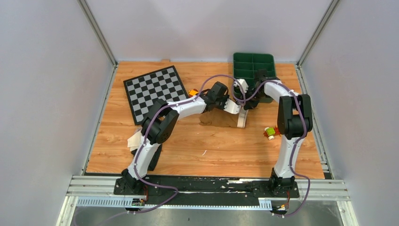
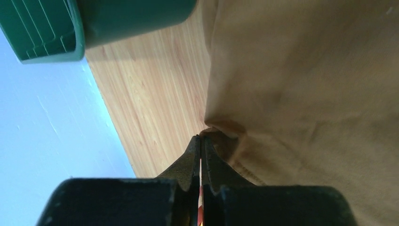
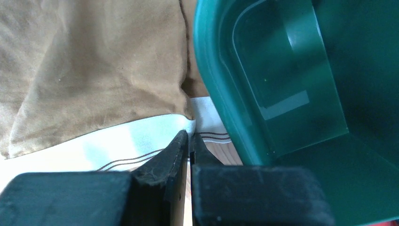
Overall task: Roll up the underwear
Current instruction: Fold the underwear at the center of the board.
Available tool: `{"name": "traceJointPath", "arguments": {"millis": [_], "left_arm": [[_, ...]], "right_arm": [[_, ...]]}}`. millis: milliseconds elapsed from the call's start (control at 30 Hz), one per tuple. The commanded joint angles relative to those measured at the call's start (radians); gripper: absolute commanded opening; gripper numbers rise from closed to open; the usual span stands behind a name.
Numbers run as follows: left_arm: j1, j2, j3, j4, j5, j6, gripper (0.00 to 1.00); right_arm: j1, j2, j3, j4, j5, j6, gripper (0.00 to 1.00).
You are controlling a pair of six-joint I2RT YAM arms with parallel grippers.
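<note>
1. The left fingers are pressing together on a small fold at the edge of the tan-brown underwear, whose cloth is spreading to the right of the tips and beyond them.
2. The right fingers are pinching the corner of the cream waistband; the tan cloth is lying ahead and to the left of the tips.
3. The garment is resting on the worktop, stretching between the two pairs of fingers.
4. The green tray is sitting just right of the right fingers, right beside the garment.
5. The pale pink-beige garment is lying well apart from both pairs of fingers.
</note>
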Motion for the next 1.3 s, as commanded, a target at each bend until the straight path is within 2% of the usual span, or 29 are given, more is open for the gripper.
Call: {"name": "traceJointPath", "arguments": {"millis": [0, 200, 467, 900, 1100, 1267], "left_arm": [[-0.015, -0.053, 0.002, 0.034, 0.021, -0.059, 0.0], [-0.017, -0.087, -0.091, 0.064, 0.02, -0.071, 0.0], [-0.015, -0.17, -0.209, 0.075, 0.016, -0.121, 0.0], [-0.022, -0.374, -0.457, 0.011, 0.123, -0.354, 0.0], [-0.022, -0.479, -0.477, -0.045, 0.177, -0.472, 0.0], [-0.021, -0.531, -0.452, -0.088, 0.183, -0.491, 0.0]], "right_arm": [[0.037, -0.025, -0.021, 0.053, 0.011, 0.012, 0.04], [0.054, 0.002, -0.044, 0.049, 0.032, 0.013, 0.04], [0.081, -0.066, -0.169, 0.058, 0.042, -0.014, 0.03], [0.145, -0.2, -0.358, 0.025, -0.007, 0.02, 0.02], [0.162, -0.305, -0.377, -0.037, -0.032, 0.051, 0.02], [0.162, -0.361, -0.335, -0.095, -0.042, 0.066, 0.02]]}}
